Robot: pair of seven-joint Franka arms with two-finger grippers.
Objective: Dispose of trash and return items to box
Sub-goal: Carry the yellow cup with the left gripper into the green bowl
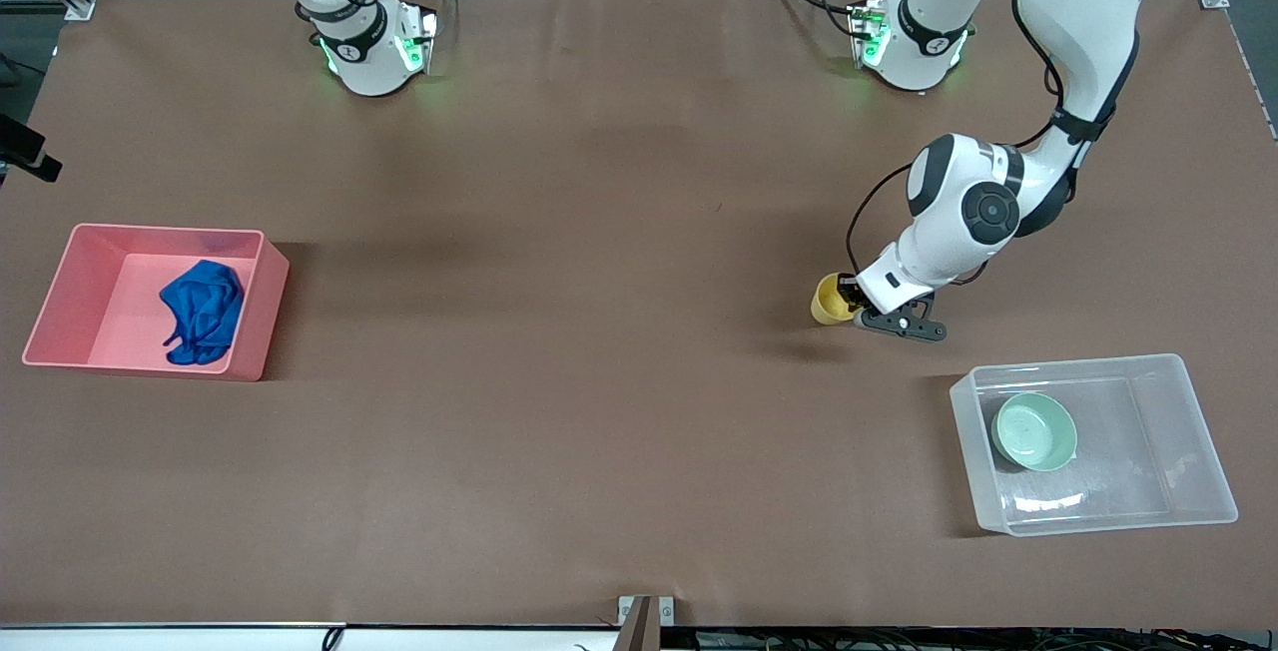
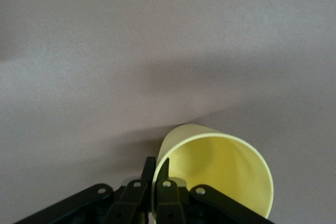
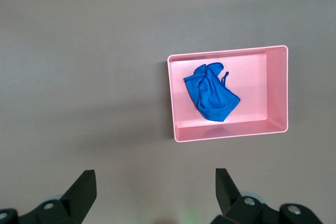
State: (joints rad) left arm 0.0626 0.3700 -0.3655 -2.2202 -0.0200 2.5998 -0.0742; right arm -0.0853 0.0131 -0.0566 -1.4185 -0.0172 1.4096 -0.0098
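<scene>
My left gripper is shut on the wall of the yellow cup, one finger inside the rim and one outside. It holds the cup tilted, low over the table toward the left arm's end. In the left wrist view the cup opens toward the camera beside the gripper. The mint-green bowl lies in the clear tub, nearer the front camera than the cup. The blue drawstring pouch lies in the pink bin. My right gripper is open and empty, high above the table, looking down on the pouch.
The pink bin stands at the right arm's end of the brown table. The arm bases stand along the table edge farthest from the front camera.
</scene>
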